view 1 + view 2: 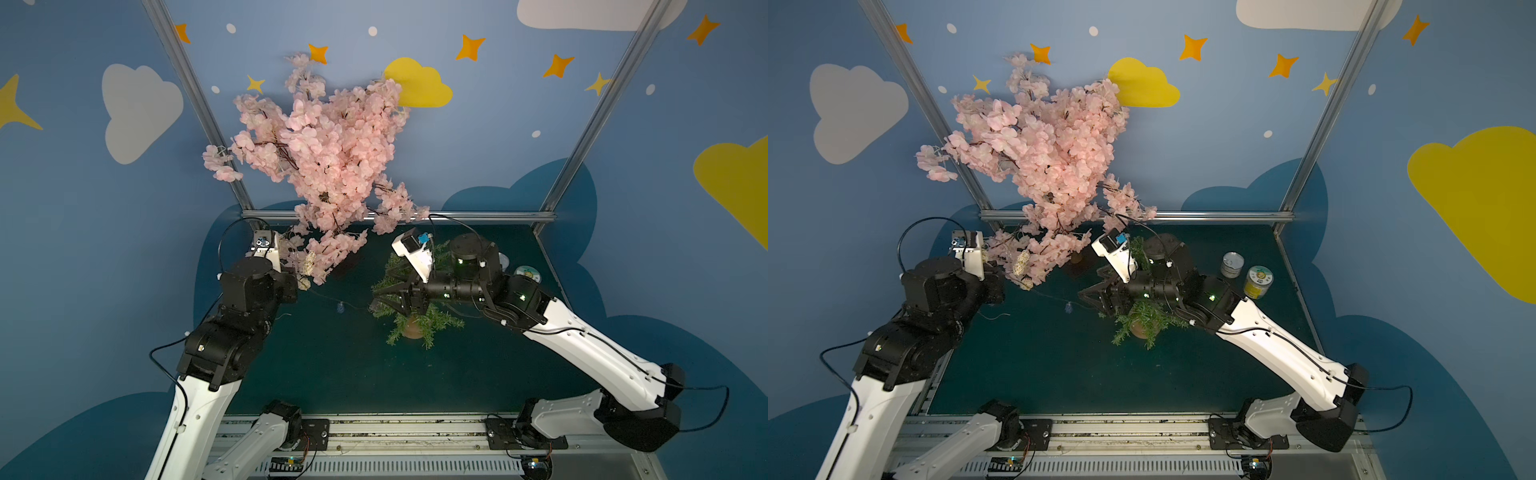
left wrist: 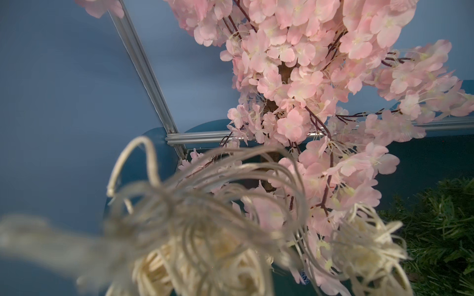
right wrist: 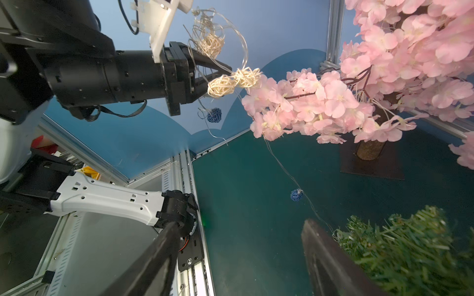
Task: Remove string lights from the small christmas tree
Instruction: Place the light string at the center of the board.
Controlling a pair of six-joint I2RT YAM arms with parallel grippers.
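The string lights are thin pale wire strung with woven cream and blue balls. A tangle of them is pinched in the left end effector, its fingers pressed together beside the pink blossom tree. One strand drops over the desk to the small christmas tree, bushy green in a tan pot. The right end effector is spread wide at that tree's side. The right wrist view shows the pinch plainly, but in both top views blossoms crowd it. A top view shows two jars.
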